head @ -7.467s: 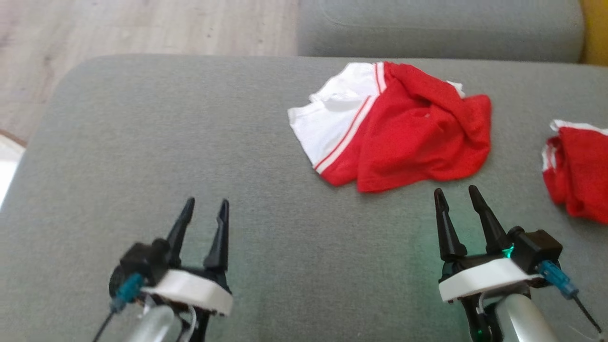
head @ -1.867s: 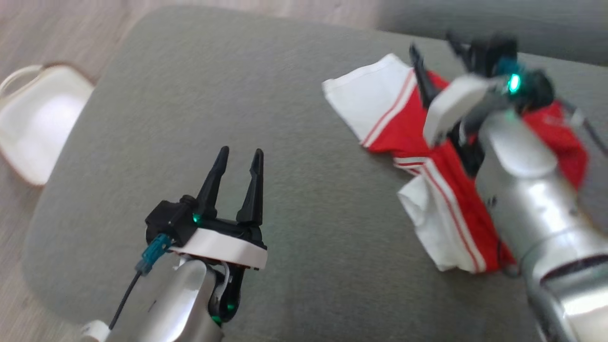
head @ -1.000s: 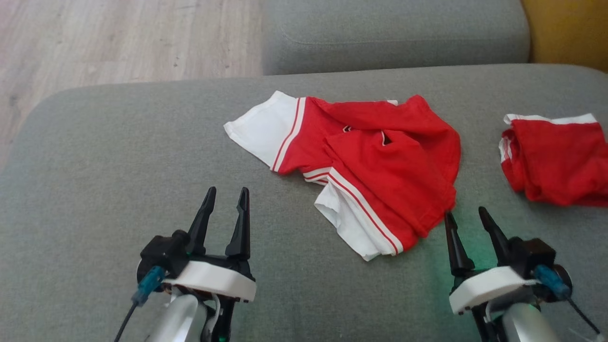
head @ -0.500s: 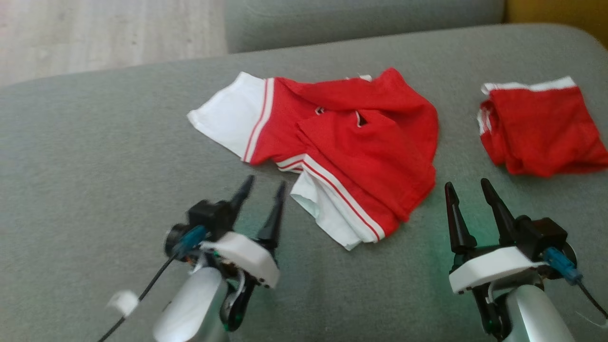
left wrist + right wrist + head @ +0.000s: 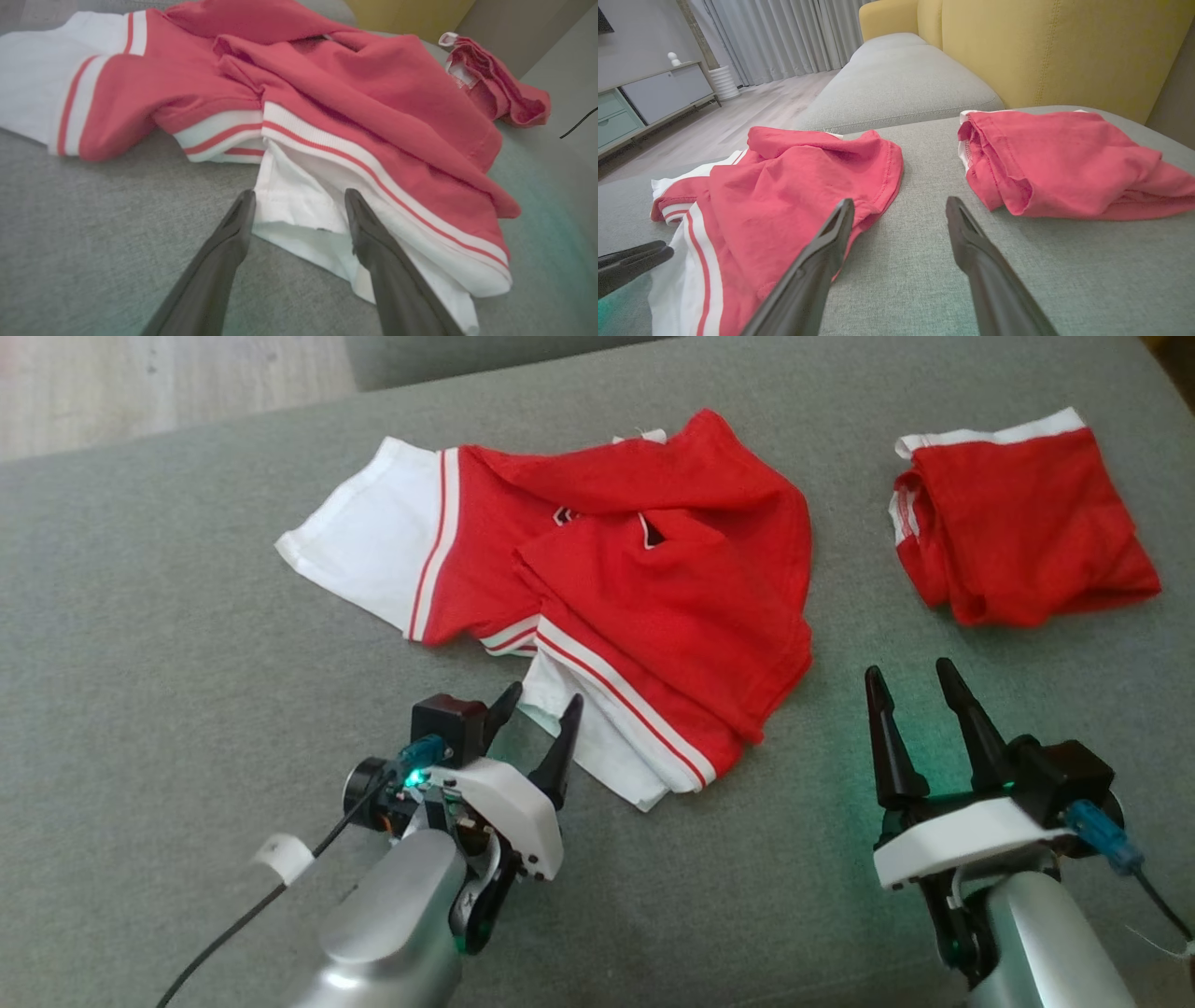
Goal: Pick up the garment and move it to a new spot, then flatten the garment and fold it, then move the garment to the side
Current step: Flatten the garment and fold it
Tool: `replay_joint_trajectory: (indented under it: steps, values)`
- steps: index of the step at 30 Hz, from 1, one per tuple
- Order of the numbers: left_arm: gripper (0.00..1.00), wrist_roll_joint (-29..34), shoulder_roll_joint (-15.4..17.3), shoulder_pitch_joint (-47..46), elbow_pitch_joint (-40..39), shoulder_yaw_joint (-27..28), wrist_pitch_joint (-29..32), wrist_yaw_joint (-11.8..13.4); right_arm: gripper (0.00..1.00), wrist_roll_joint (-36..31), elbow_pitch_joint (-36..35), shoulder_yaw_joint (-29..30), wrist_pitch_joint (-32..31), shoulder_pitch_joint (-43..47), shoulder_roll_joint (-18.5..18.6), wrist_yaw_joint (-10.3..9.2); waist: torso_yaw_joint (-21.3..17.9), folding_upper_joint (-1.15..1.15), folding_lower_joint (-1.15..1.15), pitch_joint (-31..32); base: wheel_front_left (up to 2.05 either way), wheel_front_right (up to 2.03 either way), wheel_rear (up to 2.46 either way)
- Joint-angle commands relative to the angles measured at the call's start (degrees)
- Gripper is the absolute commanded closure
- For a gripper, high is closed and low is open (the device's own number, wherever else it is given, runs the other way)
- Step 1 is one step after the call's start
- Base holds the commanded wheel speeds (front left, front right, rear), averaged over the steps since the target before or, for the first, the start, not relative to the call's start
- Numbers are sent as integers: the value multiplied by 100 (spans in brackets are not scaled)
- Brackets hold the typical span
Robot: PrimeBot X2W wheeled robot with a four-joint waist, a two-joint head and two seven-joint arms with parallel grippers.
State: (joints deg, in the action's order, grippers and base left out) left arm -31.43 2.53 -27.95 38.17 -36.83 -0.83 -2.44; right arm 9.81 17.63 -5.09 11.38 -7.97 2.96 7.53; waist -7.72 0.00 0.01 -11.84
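Head view: crumpled red-white garment (image 5: pixel 653 579) at frame centre on sofa cushion (image 5: pixel 187 709). Left tool (image 5: pixel 544 695) spread apart, straddling white hem (image 5: pixel 597 747) lower centre, likely for flattening pull. Right tool (image 5: pixel 907 669) apart, empty, lower right.

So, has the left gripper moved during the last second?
Yes. The left gripper went forward and right: its open fingers now reach the white sleeve of the garment, which lay apart from it then.
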Motion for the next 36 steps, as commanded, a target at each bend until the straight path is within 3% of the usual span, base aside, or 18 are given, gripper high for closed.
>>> replay_joint_trajectory:
  steps: [1,9,11,12,23,28,36]
  values:
    - [0,-46,35,-296,-50,106,-60,43,0,55,-146,-153,77,-228,-8,-4,-54,0,-1,-64,0,0,0]
    - [0,-187,35,-520,410,-64,-143,95,0,104,-127,-217,145,-297,-8,-4,-131,0,-1,-156,0,0,0]
    - [95,-212,35,-549,490,-139,-154,67,0,112,-127,-205,153,-302,-8,-4,-122,0,-1,-153,0,0,0]
    - [100,-217,35,-558,529,-174,-170,56,0,113,-120,-189,157,-304,-8,-4,-108,0,-1,-144,0,0,0]
    - [100,-327,152,-567,573,-132,-743,-94,0,36,-51,-151,109,-277,-8,-4,309,0,-1,165,0,0,0]
    - [100,-158,622,-791,301,-116,-850,-119,0,68,20,-237,68,-280,-8,-4,536,0,-1,360,0,0,0]
    - [100,305,1680,-1423,-617,-23,-700,58,0,241,208,-436,99,-201,-8,-4,854,0,-1,580,0,0,0]
